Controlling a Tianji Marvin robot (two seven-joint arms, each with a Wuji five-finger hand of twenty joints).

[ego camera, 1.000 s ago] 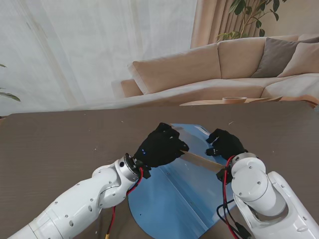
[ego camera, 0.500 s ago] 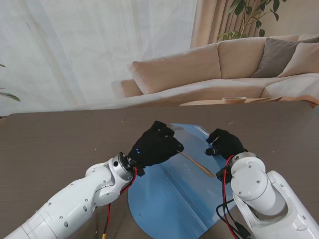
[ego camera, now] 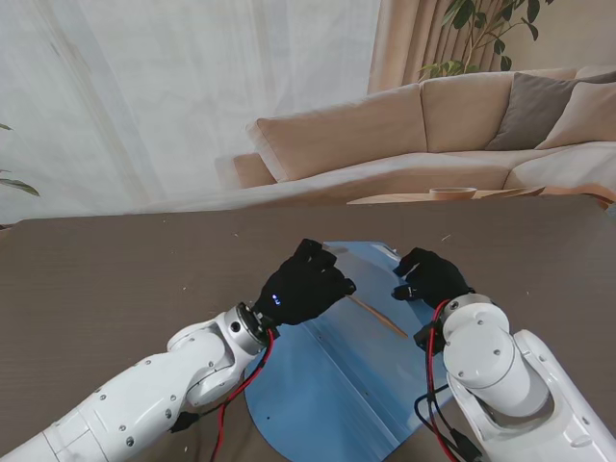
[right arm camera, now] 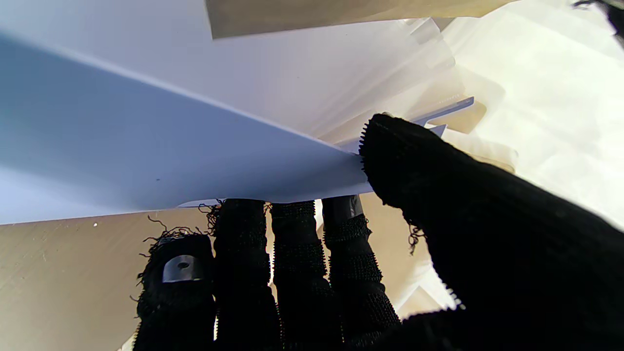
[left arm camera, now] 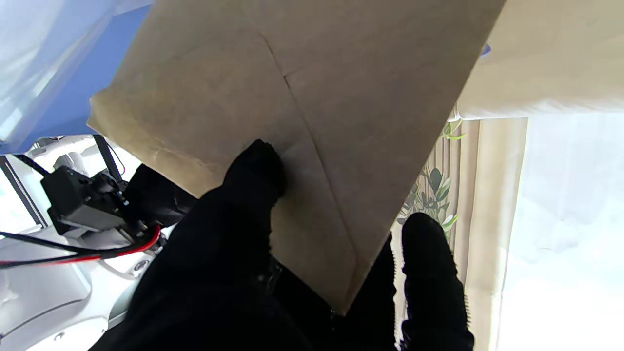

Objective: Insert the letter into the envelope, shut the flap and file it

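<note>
Left hand clamped on brown envelope, held over blue folder on worktop; envelope mostly hidden in stand view. Right hand pinches folder cover edge. Letter not discernible.

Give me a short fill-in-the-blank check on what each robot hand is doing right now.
1. The left robot hand holds the brown ____.
2. The right robot hand pinches the edge of the ____ folder.
3. The folder lies open on the ____.

Missing words: envelope; blue; table
</note>
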